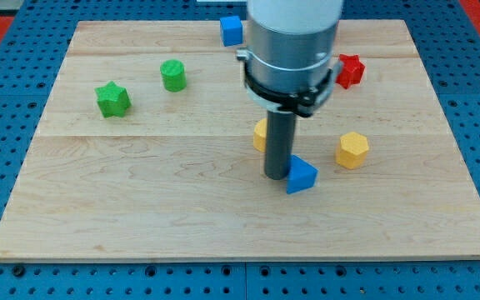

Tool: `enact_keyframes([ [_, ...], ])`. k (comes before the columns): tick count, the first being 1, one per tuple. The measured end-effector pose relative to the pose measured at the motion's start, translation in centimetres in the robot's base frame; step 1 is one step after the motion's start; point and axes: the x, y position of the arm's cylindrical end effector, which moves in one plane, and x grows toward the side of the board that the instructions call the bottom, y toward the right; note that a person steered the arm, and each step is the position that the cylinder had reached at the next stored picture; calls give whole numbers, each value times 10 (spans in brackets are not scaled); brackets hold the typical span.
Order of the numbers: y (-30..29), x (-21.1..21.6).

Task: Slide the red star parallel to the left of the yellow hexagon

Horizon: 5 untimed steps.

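Note:
The red star [351, 71] lies at the view's upper right, partly hidden by the arm's grey body. The yellow hexagon [352, 150] lies right of centre, well below the star. My tip [275, 175] rests on the board near the centre, touching or nearly touching the left side of a blue triangular block [302, 175]. The tip is left of the yellow hexagon and far below-left of the red star.
A second yellow block [260, 135] is half hidden behind the rod. A blue cube [231, 30] lies at the top centre. A green cylinder [173, 75] and a green star [112, 99] lie at the upper left. The wooden board [140, 208] sits on a blue pegboard.

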Motion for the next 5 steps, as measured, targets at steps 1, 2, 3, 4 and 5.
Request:
enact_keyframes([
  [1,33,2],
  [2,27,-23],
  [3,20,-69],
  [4,-6,-94],
  [5,-39,-80],
])
